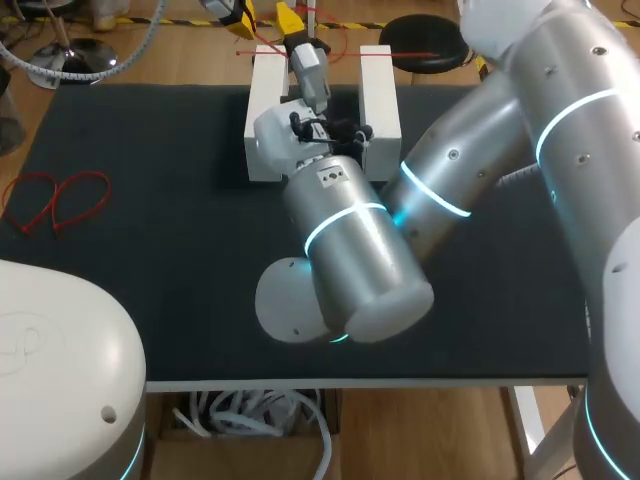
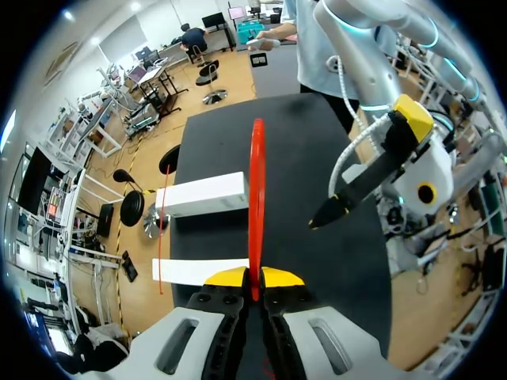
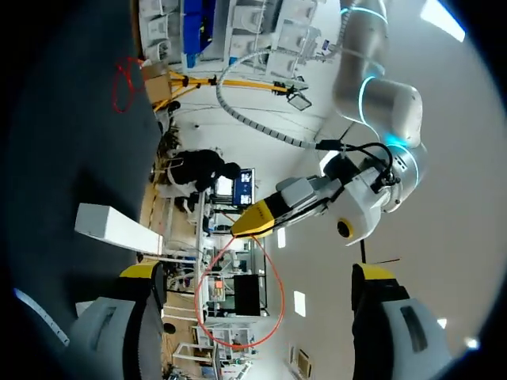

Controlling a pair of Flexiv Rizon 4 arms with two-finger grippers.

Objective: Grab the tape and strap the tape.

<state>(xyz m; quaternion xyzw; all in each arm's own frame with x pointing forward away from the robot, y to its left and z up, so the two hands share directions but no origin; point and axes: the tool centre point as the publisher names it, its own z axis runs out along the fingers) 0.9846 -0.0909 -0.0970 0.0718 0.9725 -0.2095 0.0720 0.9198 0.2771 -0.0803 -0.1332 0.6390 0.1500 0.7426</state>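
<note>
A red strap, bent into a loop, stands edge-on between the yellow tips of my left gripper, which is shut on it at the table's far edge. Under and beside the strap lie two white blocks. My right gripper is wide open. The red loop hangs ahead of its fingers without touching them, held by the left gripper's yellow tip. In the head view my right arm reaches across to the white blocks, and its gripper is next to the left gripper.
A second red strap lies in loose loops on the black table at the left. My right arm's thick links cover the middle and right of the table. My left arm's white joint sits at the near left corner.
</note>
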